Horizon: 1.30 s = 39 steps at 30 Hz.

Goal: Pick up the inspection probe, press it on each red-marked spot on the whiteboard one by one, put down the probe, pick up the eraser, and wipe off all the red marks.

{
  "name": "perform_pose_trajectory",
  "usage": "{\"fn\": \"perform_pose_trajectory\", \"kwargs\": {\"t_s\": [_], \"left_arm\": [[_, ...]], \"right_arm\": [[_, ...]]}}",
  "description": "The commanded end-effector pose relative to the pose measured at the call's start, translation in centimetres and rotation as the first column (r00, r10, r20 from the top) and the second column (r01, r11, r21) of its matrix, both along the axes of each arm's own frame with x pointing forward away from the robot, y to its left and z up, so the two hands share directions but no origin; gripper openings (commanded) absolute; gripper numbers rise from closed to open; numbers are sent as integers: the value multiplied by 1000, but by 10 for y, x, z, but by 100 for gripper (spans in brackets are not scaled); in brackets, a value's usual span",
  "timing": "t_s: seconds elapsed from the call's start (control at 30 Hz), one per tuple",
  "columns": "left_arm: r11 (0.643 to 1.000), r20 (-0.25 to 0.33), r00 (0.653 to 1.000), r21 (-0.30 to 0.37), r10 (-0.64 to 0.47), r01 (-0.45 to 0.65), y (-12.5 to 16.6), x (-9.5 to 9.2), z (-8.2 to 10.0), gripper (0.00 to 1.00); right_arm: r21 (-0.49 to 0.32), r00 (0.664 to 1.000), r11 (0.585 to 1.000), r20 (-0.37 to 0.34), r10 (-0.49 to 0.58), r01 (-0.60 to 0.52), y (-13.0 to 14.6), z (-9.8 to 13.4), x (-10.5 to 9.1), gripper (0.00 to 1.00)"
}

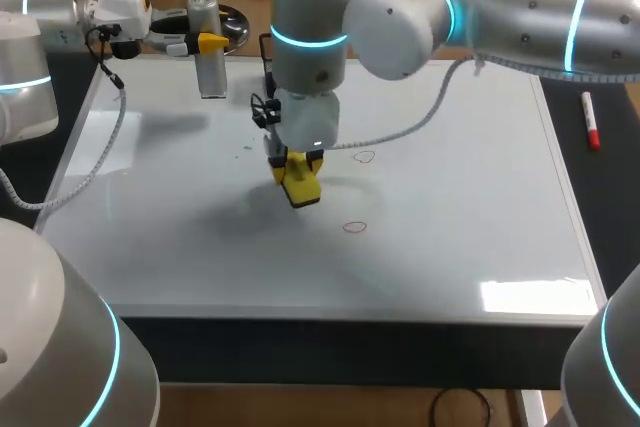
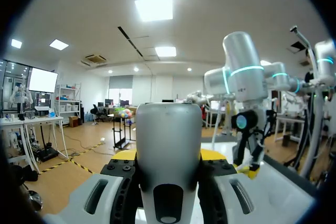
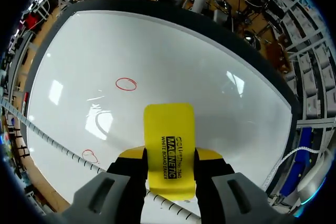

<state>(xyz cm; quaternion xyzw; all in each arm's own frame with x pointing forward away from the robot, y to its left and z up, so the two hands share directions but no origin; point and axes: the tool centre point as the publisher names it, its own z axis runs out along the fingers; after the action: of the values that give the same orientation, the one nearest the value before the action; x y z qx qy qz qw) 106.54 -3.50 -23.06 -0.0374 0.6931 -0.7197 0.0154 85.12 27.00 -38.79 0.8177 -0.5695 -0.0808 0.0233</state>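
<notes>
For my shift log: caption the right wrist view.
Right gripper shut on yellow eraser over whiteboard bearing two red marks.

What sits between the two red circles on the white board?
Nothing: in the head view the whiteboard is bare between the farther red circle and the nearer red circle. The yellow eraser is held off to their side.

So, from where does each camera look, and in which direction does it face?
Head view: above and behind the robot, facing down on the whiteboard; left arm and right arm enter from the sides.
Left wrist view: on the left wrist, facing level across the room; its jaws hold the probe.
Right wrist view: on the right wrist, facing down at the whiteboard; its jaws hold the eraser.
Shared: head and right wrist views both show the eraser and two red marks.
</notes>
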Motion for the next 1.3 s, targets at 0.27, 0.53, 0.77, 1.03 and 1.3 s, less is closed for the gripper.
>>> {"fn": "perform_pose_trajectory", "kwargs": {"t_s": [0.27,0.53,0.77,1.03,1.3], "left_arm": [[1000,1,1000,1,0,0,0,0,1,0],[1000,1,1000,1,0,0,0,0,1,0],[1000,1,1000,1,0,0,0,0,1,0],[1000,1,1000,1,0,0,0,0,1,0],[1000,1,1000,1,0,0,0,0,1,0]], "right_arm": [[-11,998,1000,-68,7,-8,16,-38,5,0],[-32,997,999,-79,-21,18,-4,-39,5,0],[-55,995,997,-89,-53,48,-28,-42,3,0],[-71,991,994,-102,-88,81,-47,-45,2,0],[-66,993,993,-58,-99,95,-54,-22,5,0]]}}
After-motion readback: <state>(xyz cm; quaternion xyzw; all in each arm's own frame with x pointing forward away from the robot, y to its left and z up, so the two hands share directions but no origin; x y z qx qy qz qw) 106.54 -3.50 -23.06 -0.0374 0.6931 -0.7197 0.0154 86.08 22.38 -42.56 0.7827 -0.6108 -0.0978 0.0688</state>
